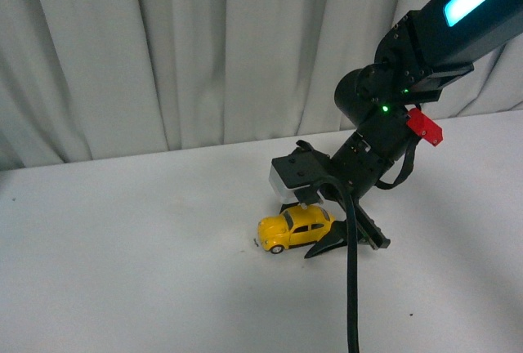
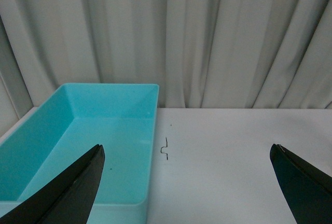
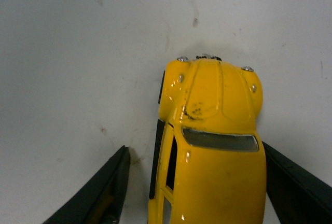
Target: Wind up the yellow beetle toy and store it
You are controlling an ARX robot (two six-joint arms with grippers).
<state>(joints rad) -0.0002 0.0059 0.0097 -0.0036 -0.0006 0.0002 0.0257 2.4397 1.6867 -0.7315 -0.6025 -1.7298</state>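
Nearest me in the front view is the white desk (image 1: 122, 271), crossed only by the right arm's black cable (image 1: 353, 304). Just beyond it stands the yellow beetle toy (image 1: 296, 230), upright on its wheels, a little right of centre. Its long axis runs left to right across the desk, with the nose to the left and turned slightly toward me. The right fingers (image 3: 101, 193) are down at desk level and apart, one on the toy's near flank and one on its far flank, so they straddle its width rather than its length. The right wrist view shows the body off centre between them. One finger sits at or just beside the toy's side, and the other stands clear with desk showing in the gap. I cannot tell whether the closer one touches. Nothing is clamped. The left fingers (image 2: 72, 187) are likewise apart and hold nothing. That arm is absent from the front view, and its camera shows a teal bin (image 2: 114, 102) and no toy, so I judge the right arm the nearer one. My judgement is that the coming move is a squeeze across the width, and that the offset may nudge the toy sideways before both fingers bear. A curtain (image 1: 204, 51) closes the far edge.
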